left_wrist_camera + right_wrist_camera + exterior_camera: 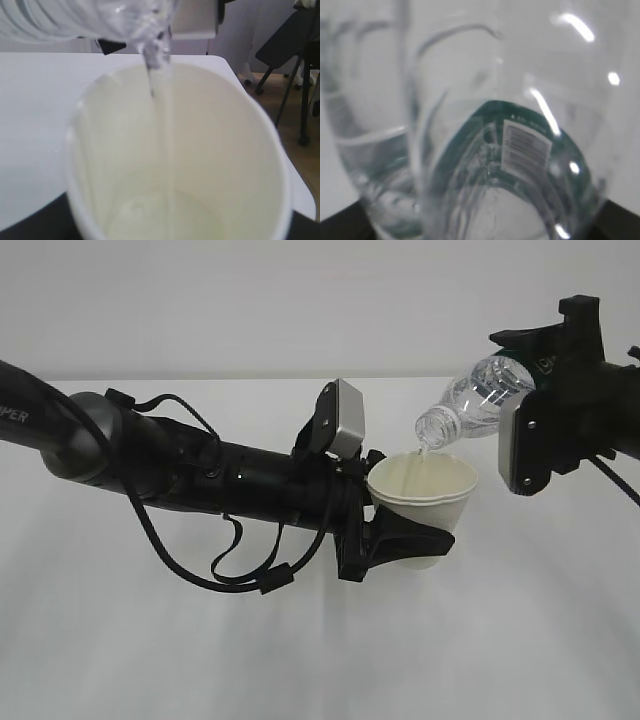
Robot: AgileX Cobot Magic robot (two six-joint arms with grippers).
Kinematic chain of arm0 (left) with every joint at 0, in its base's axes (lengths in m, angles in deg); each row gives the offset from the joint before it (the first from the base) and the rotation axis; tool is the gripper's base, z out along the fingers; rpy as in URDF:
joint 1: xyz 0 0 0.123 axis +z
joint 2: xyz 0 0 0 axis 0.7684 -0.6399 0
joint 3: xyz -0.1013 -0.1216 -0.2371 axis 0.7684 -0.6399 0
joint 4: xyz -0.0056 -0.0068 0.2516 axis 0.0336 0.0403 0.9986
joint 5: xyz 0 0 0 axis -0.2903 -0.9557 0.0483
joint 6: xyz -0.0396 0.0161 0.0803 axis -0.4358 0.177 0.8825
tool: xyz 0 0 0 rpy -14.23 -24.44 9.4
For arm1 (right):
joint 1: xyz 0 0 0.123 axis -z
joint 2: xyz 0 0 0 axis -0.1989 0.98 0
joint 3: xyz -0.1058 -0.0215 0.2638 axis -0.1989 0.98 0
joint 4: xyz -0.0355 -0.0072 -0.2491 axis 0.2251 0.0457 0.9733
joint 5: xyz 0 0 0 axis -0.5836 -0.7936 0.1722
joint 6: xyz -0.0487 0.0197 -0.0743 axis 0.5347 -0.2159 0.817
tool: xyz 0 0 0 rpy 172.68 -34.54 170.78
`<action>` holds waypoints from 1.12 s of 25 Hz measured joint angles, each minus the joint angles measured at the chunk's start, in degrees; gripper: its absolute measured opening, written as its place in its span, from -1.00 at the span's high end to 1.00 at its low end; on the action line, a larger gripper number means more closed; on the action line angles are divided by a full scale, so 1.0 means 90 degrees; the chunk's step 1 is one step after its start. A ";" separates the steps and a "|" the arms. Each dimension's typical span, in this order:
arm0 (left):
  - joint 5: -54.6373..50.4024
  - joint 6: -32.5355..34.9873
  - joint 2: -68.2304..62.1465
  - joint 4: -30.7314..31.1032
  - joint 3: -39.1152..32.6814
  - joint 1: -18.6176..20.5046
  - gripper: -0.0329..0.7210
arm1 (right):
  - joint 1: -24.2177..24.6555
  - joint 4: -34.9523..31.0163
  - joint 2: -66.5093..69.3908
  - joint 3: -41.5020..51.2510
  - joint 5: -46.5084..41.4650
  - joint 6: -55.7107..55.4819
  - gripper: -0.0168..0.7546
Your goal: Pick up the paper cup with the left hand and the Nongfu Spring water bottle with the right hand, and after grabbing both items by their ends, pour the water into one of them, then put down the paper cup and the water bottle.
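The white paper cup (424, 490) hangs above the table with my left gripper (400, 538) shut round its lower body. In the left wrist view its cream inside (200, 160) fills the frame. The clear Nongfu Spring water bottle (478, 398) is tipped mouth-down toward the left over the cup's rim, and my right gripper (545, 390) is shut on its far end. A thin stream of water (162, 115) runs from the bottle mouth (152, 42) into the cup, where some water pools at the bottom. The green label (530, 150) shows close up in the right wrist view.
The white table (320, 640) lies below both arms. Loose black cables (200, 560) loop under the left arm. Past the table's right edge stand dark chair legs (300, 100) on a brown floor.
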 joint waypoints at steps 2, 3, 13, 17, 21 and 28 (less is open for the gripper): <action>0.0000 0.0000 0.0000 0.0000 0.0000 0.0000 -0.24 | 0.0000 0.0000 0.0000 0.0000 0.0000 0.0000 -0.34; 0.0000 0.0000 0.0000 0.0000 0.0000 0.0000 -0.24 | 0.0000 0.0000 0.0000 0.0000 0.0000 0.0010 -0.34; -0.0012 0.0000 0.0000 0.0000 0.0000 0.0000 -0.24 | 0.0000 0.0020 0.0000 -0.0010 0.0014 0.0027 -0.34; -0.0012 0.0000 0.0000 0.0000 0.0000 0.0000 -0.24 | 0.0000 0.0035 0.0000 -0.0010 0.0014 0.0066 -0.34; -0.0012 0.0000 0.0000 0.0000 0.0000 0.0000 -0.24 | 0.0000 0.0045 0.0000 -0.0010 0.0014 0.0091 -0.34; -0.0063 0.0000 0.0000 0.0000 0.0000 0.0000 -0.24 | 0.0000 0.0050 0.0000 -0.0010 0.0025 0.0103 -0.34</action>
